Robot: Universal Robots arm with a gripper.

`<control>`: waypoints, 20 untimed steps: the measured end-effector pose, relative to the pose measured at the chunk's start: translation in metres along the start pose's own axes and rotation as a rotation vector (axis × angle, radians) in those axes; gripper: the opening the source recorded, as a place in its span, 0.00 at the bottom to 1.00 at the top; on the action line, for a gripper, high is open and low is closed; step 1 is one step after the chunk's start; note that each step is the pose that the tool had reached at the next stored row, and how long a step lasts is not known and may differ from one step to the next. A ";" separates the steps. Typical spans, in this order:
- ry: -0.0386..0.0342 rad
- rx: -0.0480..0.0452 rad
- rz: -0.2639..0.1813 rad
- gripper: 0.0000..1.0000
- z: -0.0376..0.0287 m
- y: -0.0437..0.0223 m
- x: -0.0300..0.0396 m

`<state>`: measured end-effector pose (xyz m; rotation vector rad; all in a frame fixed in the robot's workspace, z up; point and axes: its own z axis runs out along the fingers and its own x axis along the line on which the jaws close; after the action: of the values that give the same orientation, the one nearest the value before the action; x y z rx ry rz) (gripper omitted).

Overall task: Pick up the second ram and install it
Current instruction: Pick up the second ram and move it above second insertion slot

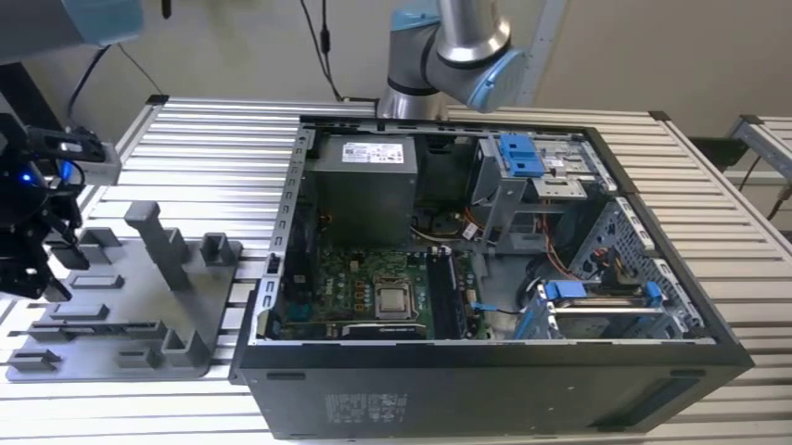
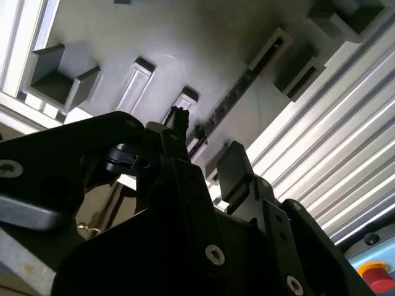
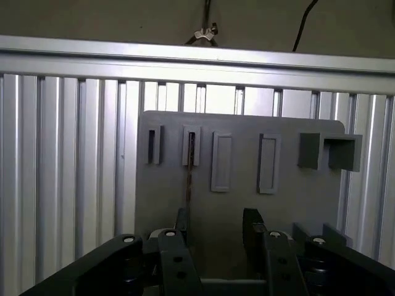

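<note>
Reaching out to the exterior view's left, gripper (image 1: 44, 278) pointed downward.

Rooted at the arm base (image 1: 440, 46) toward the back of the exterior view, with a grey, blue-capped joint (image 1: 93, 19) high at that view's left edge and the black wrist assembly (image 1: 31, 185) hanging beneath it. Holding two black fingers (image 3: 181, 223) parted, a clear gap between them, in both wrist views; nothing clamped between the fingers.

We catch the second ram (image 3: 189, 166) edge-on in the first wrist view — its lower end is lost behind one of the fingers (image 3: 181, 222), and their dark housing covers the near part of the grey tray (image 3: 290, 197).
</note>
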<state>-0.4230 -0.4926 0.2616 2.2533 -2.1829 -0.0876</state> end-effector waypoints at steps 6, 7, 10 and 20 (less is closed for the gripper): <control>0.0009 0.0109 0.000 0.48 0.0102 -0.0004 0.0013; 0.0014 0.0126 0.000 0.48 0.0117 -0.0005 0.0013; 0.0028 0.0157 0.001 0.48 0.0168 -0.0007 0.0016; 0.0051 0.0188 0.004 0.48 0.0339 0.0016 0.0026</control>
<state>-0.4259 -0.4940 0.2278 2.2566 -2.1945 -0.0615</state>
